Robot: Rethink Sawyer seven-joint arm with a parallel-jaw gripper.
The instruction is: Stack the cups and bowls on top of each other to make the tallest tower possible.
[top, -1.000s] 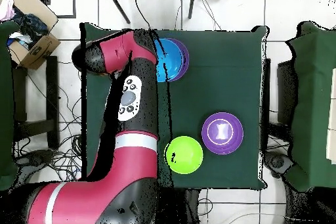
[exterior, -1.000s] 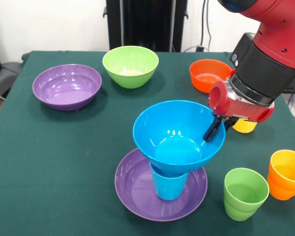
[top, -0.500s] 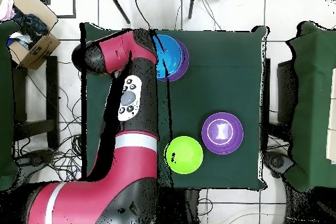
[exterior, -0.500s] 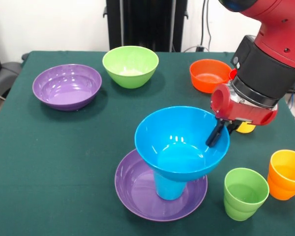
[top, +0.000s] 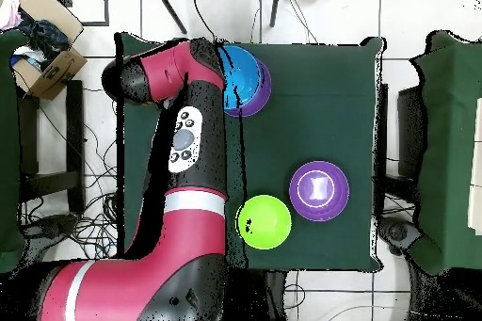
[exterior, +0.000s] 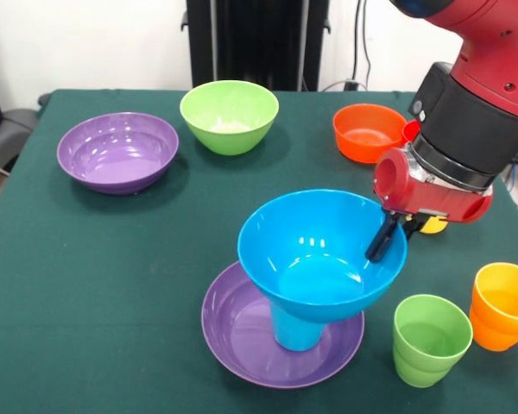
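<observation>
My gripper (exterior: 387, 238) is shut on the right rim of the deep blue bowl (exterior: 315, 254), with one finger inside it. The bowl is held slightly tilted over the blue cup (exterior: 298, 328), which stands in a wide purple bowl (exterior: 242, 336) at the front middle. A green cup (exterior: 430, 338) and an orange cup (exterior: 503, 304) stand at the front right. A yellow cup (exterior: 432, 226) shows partly behind the gripper. No red cup shows. In the overhead view the blue bowl (top: 245, 77) lies beside my arm (top: 188, 148), which hides the gripper.
A second purple bowl (exterior: 117, 151) stands at the far left, a light green bowl (exterior: 229, 115) at the far middle, and an orange bowl (exterior: 369, 131) at the far right. In the overhead view the purple bowl (top: 319, 190) and the green bowl (top: 264, 221) lie near the robot's base.
The gripper has carried the blue bowl slightly toward the front. It was tilted above the blue cup and still is.
</observation>
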